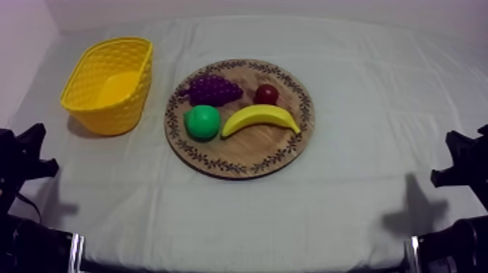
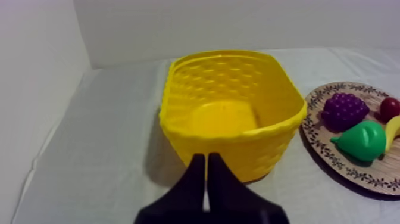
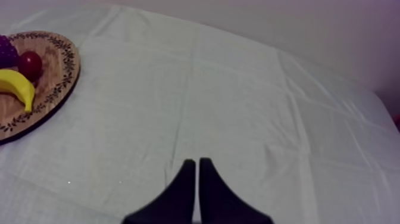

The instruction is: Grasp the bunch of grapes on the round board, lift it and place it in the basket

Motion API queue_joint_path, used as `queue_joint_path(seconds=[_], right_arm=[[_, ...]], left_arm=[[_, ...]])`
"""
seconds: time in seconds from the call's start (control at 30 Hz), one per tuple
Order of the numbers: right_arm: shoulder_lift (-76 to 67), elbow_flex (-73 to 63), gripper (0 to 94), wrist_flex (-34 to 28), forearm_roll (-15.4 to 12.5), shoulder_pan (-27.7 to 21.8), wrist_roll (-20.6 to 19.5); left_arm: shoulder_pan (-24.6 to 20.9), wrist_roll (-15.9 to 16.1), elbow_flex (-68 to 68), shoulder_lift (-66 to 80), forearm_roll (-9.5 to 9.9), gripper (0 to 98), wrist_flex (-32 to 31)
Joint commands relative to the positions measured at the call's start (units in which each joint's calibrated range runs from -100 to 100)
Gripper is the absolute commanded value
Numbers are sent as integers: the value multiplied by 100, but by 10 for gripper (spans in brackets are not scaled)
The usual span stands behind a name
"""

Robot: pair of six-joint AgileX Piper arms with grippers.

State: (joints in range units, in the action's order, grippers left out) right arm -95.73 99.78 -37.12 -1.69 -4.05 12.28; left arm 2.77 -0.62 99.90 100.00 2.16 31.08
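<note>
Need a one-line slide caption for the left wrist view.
Left claw, shut, faces the basket; grapes, pear and small red fruit sit on the board beside it.

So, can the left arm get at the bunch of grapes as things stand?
Probably yes. The bunch of grapes lies uncovered on the side of the wooden board nearest the yellow basket, the pear close beside it. The left gripper, shut, faces the basket, so it would likely pass over it.

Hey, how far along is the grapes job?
Nothing is done yet: the bunch of grapes lies on the wooden board and the yellow basket is empty. Nothing is in hand: the left gripper and right gripper are shut on nothing. The pick, carry and drop are left.
</note>
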Motion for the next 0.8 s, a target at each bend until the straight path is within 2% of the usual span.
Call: queue_joint_path(seconds=[0.0, 0.33, 0.77], right_arm=[[-2, -1, 5, -6, 1, -1, 0], [-2, -1, 5, -6, 1, -1, 0], [-2, -1, 5, -6, 1, -1, 0]], left_arm=[[-17, -12, -1, -3, 5, 0, 4], [-75, -42, -411, -431, -22, 0, -167], [21, -95, -2480, -1863, -8, 0, -197]])
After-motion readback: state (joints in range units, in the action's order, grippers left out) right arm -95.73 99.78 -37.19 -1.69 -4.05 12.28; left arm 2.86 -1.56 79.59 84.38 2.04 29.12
